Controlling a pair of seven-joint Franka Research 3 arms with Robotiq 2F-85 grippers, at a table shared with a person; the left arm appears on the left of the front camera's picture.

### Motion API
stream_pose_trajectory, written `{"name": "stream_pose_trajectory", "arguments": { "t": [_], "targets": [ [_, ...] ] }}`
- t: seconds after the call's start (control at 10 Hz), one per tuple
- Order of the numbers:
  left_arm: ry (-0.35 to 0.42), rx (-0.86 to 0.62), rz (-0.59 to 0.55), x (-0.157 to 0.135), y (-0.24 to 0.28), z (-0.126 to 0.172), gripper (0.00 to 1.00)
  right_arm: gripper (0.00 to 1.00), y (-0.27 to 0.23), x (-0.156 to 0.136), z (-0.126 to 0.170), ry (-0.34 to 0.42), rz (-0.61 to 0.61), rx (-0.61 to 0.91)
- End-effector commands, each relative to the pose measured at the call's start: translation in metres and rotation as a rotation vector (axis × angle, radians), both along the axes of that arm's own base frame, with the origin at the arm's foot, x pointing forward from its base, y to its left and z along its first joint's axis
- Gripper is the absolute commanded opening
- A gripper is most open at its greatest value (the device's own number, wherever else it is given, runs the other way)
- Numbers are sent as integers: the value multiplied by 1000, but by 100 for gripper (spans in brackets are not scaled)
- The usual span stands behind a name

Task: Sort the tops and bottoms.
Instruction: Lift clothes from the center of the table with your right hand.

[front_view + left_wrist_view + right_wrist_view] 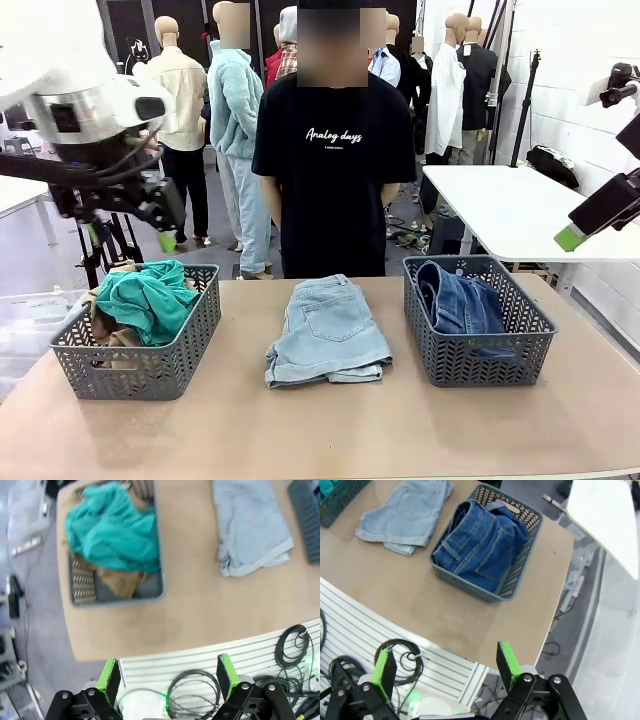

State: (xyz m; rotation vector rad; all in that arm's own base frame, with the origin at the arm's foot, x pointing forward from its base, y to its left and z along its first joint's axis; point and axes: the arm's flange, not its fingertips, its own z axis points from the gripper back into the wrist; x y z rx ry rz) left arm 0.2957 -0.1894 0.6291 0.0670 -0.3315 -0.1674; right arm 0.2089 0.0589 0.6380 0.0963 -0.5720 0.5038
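The left gripper hung high over the table's near left edge, jaws spread wide, nothing between the green pads. Below and ahead of it, at the table's left end, sat the grey plastic lattice basket holding the crumpled teal-green soft shirt on top of the tan-beige shirt, both tops inside the basket, teal one covering most of the tan. At table centre, between the two baskets and touching neither, lay the folded light faded-blue denim shorts flat on the bare tan tabletop, waistband toward the far edge where a person in a black T-shirt stood, hem toward the robot's edge, so the long axis ran near-to-far. At the right end the second grey lattice basket held the dark blue denim shorts bunched inside. The right gripper was raised above the near right edge, also released and empty, with the dark shorts' basket ahead of it and the light shorts off to the wrist view's upper left. Judged: the light pair was the one item left unsorted, it belonged in the right basket, and it lay roughly midway, so either arm could reach; the right arm looked better placed for the drop.
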Motion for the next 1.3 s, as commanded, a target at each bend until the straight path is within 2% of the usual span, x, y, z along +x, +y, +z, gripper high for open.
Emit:
{"name": "stream_pose_trajectory", "arguments": {
  "t": [0.0, 0.1, 0.2, 0.5, 0.6, 0.7, 0.8, 0.9, 1.2],
  "targets": [
    [-17, 3, -102, 12, -29, -19, 100, 100, 1, 3, 1, -2, 6, 3],
    [21, -5, -92, 12, -39, -21, 100, 100, 1, 3, 1, -2, 6, 3],
    [-23, 9, -54, 3, -19, -6, 100, 100, 1, 3, 1, -2, 6, 3],
    [-23, 9, -54, 3, -19, -6, 100, 100, 0, 0, 0, 0, 0, 0],
    [-23, 9, -54, 3, -19, -6, 100, 100, 12, 14, 1, -43, 154, 27],
    [-23, 9, -54, 3, -19, -6, 100, 100, 23, 45, -4, -7, 269, 67],
    [-23, 9, -54, 3, -19, -6, 100, 100, 38, 80, -14, 20, 300, 70],
    [-23, 9, -54, 3, -19, -6, 100, 100, 60, 116, -23, 88, 367, 81],
    [-23, 9, -54, 3, -19, -6, 100, 100, 123, 206, -43, 170, 527, 58]
  ]
}}
